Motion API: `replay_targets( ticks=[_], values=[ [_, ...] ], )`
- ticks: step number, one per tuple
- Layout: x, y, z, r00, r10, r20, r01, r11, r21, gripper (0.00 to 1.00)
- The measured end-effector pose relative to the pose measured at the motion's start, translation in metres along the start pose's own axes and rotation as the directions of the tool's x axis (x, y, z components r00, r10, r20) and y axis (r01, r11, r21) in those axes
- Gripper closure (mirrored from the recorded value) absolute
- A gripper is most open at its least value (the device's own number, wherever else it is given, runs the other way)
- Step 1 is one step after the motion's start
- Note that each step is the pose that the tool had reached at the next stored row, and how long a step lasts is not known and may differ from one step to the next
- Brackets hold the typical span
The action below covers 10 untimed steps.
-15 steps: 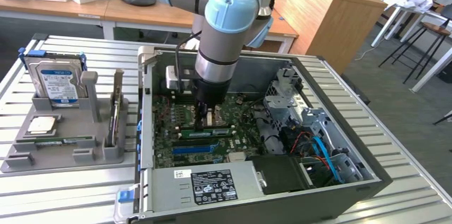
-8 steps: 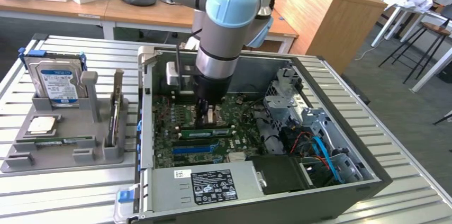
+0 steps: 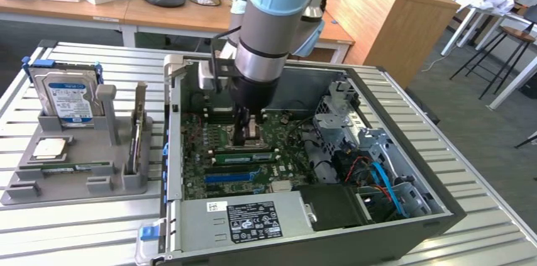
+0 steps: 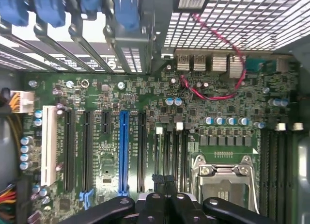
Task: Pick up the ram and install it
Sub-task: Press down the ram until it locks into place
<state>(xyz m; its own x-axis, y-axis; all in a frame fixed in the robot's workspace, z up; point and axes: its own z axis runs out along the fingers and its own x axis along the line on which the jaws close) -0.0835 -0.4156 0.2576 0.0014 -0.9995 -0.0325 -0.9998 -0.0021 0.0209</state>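
We see the gripper (image 3: 246,142) lowered inside the open computer case (image 3: 436,216), at the centre of the exterior frame, its fingers (image 4: 163,185) pressed together with nothing between them. They sit just above the motherboard (image 4: 97,88), beside the processor socket (image 4: 220,178). A ram (image 3: 243,158) stick sits seated in a slot just below the fingertips, with the grey parts tray (image 3: 75,178) lying at lower left.

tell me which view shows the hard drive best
The exterior view. The hard drive stands upright in the grey holder on that view's left, its blue-white label facing the camera. The wrist view looks down at the motherboard inside the computer case instead.
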Motion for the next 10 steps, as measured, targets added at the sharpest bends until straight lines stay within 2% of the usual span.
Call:
replay_targets(
  ticks=[10],
  values=[
    [-0.001,0.0008,-0.0363,1.0000,0.006,0.0003,-0.006,1.0000,0.0002,0.90]
  ],
)
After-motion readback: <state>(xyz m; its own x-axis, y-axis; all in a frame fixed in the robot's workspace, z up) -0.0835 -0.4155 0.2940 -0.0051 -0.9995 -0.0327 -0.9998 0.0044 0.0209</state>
